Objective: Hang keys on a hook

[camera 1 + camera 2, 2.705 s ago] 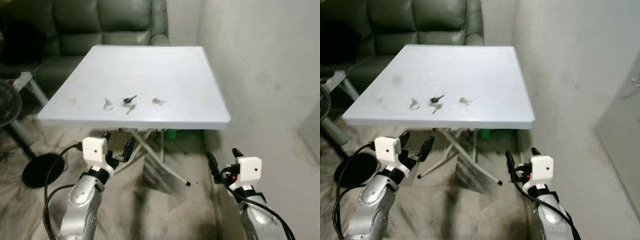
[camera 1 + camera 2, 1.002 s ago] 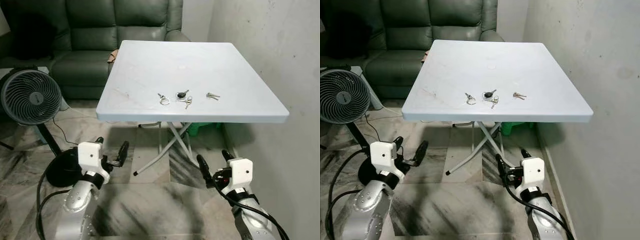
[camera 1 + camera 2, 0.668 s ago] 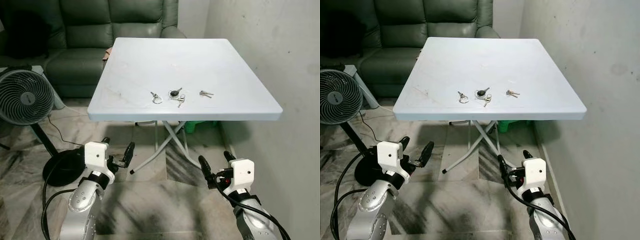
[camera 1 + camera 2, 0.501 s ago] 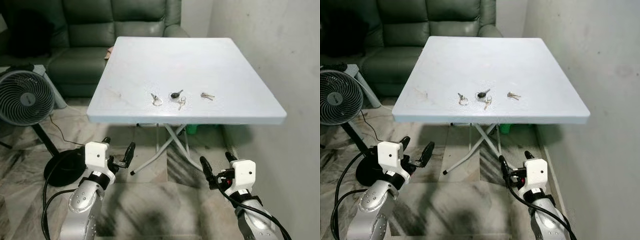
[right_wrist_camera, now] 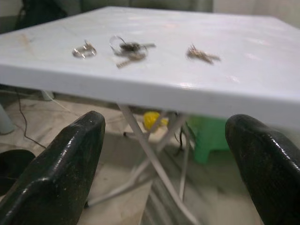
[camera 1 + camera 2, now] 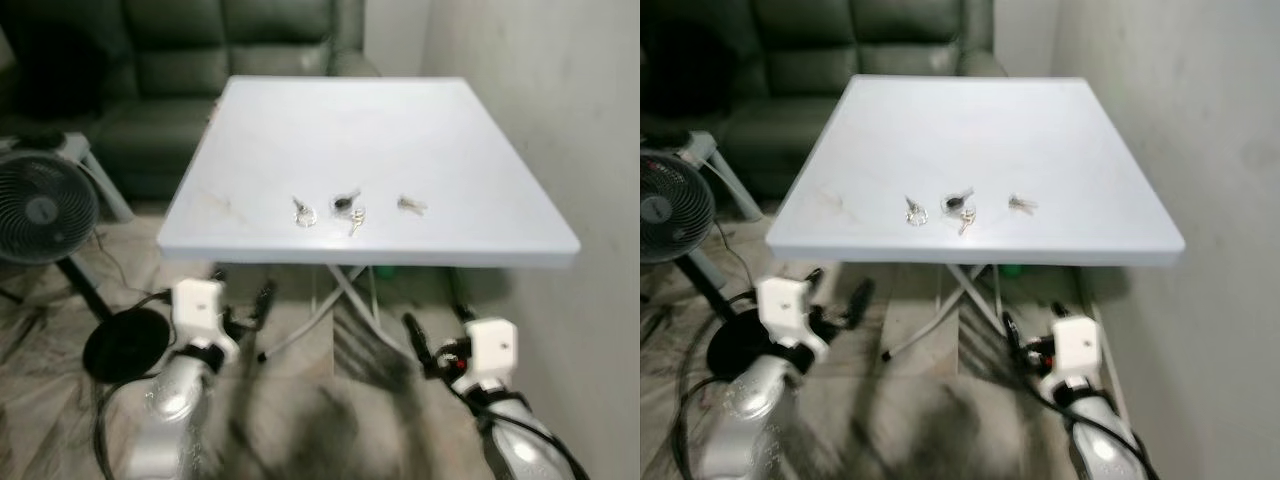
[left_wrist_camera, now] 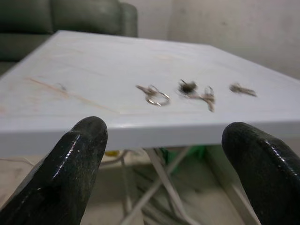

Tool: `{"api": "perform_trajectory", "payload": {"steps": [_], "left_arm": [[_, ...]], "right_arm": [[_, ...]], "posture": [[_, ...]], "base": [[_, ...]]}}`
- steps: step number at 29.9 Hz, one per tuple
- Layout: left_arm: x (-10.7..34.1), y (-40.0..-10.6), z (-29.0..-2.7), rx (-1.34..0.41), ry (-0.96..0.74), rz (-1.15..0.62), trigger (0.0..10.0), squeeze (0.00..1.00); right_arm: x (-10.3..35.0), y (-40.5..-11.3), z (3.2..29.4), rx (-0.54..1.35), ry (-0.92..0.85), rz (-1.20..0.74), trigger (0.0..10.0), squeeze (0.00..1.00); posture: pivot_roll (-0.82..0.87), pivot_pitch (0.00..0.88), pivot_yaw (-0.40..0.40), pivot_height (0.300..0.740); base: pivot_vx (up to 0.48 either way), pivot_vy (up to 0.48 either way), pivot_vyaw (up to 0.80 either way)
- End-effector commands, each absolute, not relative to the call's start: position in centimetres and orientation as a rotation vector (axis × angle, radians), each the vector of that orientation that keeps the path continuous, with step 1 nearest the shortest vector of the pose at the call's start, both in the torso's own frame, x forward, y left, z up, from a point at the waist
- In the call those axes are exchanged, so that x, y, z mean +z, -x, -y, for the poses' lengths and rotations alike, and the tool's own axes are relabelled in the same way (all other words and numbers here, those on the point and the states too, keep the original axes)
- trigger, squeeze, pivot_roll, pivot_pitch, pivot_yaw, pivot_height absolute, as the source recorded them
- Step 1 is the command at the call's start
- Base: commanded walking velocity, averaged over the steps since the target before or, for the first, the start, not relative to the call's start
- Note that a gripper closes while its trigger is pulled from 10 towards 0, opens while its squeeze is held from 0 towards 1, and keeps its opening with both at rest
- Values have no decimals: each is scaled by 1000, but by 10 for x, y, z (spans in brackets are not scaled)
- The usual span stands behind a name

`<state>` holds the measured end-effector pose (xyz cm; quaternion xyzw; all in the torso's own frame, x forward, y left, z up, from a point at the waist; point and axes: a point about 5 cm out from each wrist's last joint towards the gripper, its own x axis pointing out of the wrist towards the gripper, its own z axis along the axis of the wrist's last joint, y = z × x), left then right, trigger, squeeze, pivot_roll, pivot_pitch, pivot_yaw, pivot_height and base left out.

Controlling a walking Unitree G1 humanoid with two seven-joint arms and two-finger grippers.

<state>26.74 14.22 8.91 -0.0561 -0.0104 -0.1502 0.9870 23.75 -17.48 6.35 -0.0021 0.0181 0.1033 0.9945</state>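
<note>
White table [image 6: 480, 150] ahead, wall on its right, dark sofa [image 6: 180, 60] at the far side, fan [image 6: 40, 205] on the floor at left. Three key sets lie in a row nr the table's near edge: ring keys [image 6: 303, 212] on the left, black-fob keys [image 6: 347, 205] in the mid w/ a loose key just beside, small keys [image 6: 410, 205] on the right, a bit apart from the others. No hook visible in any view, so can't tell where it is. L gripper [image 6: 240, 308] hangs low, below the table's near edge, left of ctr; wrist view has its fingers [image 7: 77, 164] spread wide, nothing btwn them, table edge and keys past them. R gripper [image 6: 435, 335] also low, below the near edge on the right, nr the wall; fingers [image 5: 70, 164] spread wide too, empty, keys on the tabletop beyond. Head views blurred, esp. the arms and floor, so prob. robot is walking. Step, as I judge it: approach phase, pick not begun, keys untouched on the table. Next move needs: get close enough to the near edge, raise one arm above table height, come down over one set and pinch it. Keys lie flat and thin, so a grab at the ring or fob looks easiest; risk of sliding them. Then the hook must be found.
</note>
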Motion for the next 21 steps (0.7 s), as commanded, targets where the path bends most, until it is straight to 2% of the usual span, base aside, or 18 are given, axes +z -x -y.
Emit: {"api": "perform_trajectory", "payload": {"steps": [1,13,21], "left_arm": [[89,-267,-155,-261,94,14,10000,0],[90,-268,-154,-257,118,15,10000,0],[90,-267,-153,-262,125,14,10000,0]], "right_arm": [[68,-241,165,231,-16,-15,10000,0],[68,-242,164,238,-17,-15,10000,0],[68,-241,163,244,-16,-17,10000,0]], "posture": [[13,0,20,740],[16,0,19,740],[15,0,18,740]], "base": [[289,0,0],[272,0,0],[61,285,0]]}}
